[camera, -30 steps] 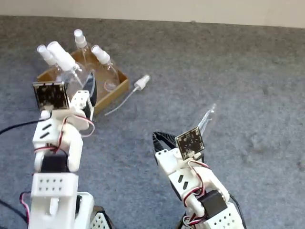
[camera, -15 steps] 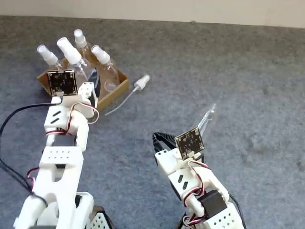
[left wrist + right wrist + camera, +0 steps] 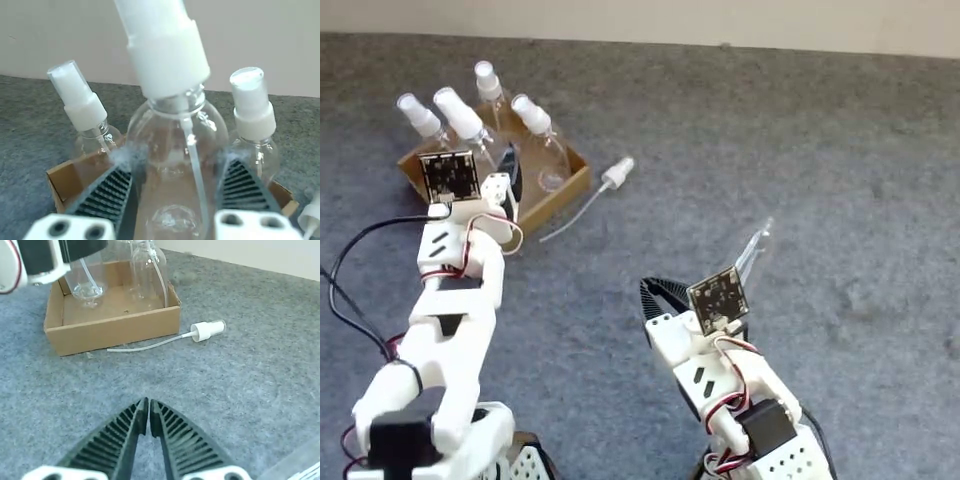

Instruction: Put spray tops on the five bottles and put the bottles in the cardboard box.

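Left gripper [image 3: 175, 169] grips one of four capped bottles [image 3: 170, 137] (one spray top [image 3: 208, 330] loose); right gripper [image 3: 148, 413] closed, empty.

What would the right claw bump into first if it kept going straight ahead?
The right claw would most likely meet the thin tube of the loose white plastic spray top on the grey carpet, then the brown cardboard box behind. Depth is unclear.

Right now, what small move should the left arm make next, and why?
Probably lower the capped bottle slightly and open the left gripper: the bottle has its spray top and hangs over the cardboard box.
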Controlling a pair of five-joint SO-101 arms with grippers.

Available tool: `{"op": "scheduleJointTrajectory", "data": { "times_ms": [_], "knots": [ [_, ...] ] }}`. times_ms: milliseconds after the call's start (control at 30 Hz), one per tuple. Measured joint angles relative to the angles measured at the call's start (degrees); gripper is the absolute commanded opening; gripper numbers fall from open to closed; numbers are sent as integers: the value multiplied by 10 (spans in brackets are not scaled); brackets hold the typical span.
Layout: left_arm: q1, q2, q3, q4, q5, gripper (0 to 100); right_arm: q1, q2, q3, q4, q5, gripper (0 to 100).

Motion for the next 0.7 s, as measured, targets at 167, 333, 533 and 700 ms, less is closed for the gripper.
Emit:
{"op": "scheduleJointTrajectory", "data": {
  "times_ms": [167,333,533,700],
  "knots": [
    [0,47,0,-51,0,24,0,0,0,0,0,13],
    [0,99,0,-111,0,24,0,0,0,0,0,13],
    [0,162,-40,-127,0,24,0,0,0,0,0,13],
    [0,197,-71,-131,0,24,0,0,0,0,0,13]
  ]
}}
